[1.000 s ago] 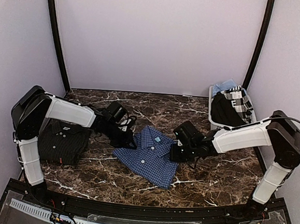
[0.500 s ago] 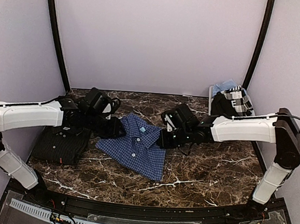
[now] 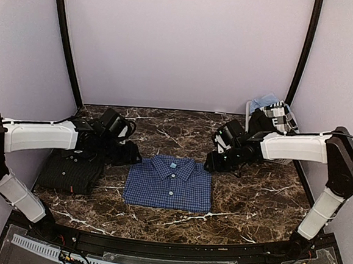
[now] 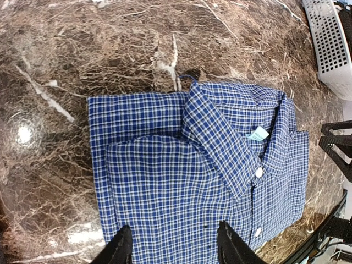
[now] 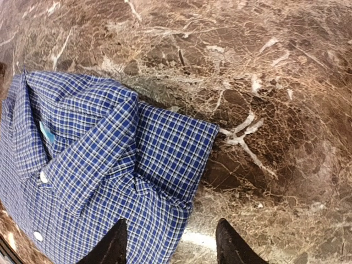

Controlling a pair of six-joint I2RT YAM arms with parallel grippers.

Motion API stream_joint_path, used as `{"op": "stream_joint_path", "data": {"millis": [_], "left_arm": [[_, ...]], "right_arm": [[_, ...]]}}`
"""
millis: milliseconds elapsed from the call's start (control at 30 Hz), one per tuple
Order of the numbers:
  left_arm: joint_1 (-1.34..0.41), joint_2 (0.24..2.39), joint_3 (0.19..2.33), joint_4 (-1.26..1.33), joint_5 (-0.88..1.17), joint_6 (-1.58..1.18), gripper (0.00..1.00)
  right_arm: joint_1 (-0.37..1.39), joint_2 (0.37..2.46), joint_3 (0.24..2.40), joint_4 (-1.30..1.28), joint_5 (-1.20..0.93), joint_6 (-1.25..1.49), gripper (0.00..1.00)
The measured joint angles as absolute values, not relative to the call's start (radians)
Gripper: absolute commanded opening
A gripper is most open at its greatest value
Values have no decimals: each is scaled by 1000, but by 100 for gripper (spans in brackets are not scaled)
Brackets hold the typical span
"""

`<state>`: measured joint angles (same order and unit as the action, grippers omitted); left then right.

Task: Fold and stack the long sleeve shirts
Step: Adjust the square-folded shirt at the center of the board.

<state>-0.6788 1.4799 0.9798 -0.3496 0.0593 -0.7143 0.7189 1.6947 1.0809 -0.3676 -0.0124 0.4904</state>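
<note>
The blue checked long sleeve shirt (image 3: 168,182) lies folded flat in the middle of the marble table, collar toward the far side, white buttons up. It fills the left wrist view (image 4: 181,181) and the left half of the right wrist view (image 5: 99,165). The near-black shirt (image 3: 72,170) lies folded at the left, partly under the left arm. My left gripper (image 3: 129,154) hovers off the blue shirt's far left corner, open and empty (image 4: 175,242). My right gripper (image 3: 214,162) hovers off its far right corner, also open with nothing in it (image 5: 170,236).
A white slatted basket (image 3: 249,136) with more clothes stands at the back right, just behind the right arm; its wall shows in the left wrist view (image 4: 330,44). Black frame posts rise at both back corners. The table's front edge runs along a black rail.
Both grippers have opened and let go of the blue shirt, then drawn apart to either side. The shirt, held skewed on the table before, now lies flat and square in the middle.
</note>
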Motion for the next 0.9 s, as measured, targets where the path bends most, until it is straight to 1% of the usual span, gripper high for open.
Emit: {"op": "stream_joint_path", "data": {"millis": [133, 267, 433, 633, 900], "left_arm": [[-679, 1501, 978, -320, 102, -709, 38], [-679, 1520, 967, -257, 176, -720, 33], [-679, 1582, 966, -169, 243, -742, 32], [-679, 1663, 966, -121, 264, -760, 31], [-670, 1675, 952, -103, 242, -771, 37]], "right_arm": [[748, 1635, 1077, -381, 12, 501, 37], [817, 1610, 1073, -369, 5, 522, 28], [906, 1638, 1047, -316, -52, 569, 28], [936, 1725, 1015, -228, -86, 627, 29], [933, 1750, 924, -126, -73, 685, 31]]}}
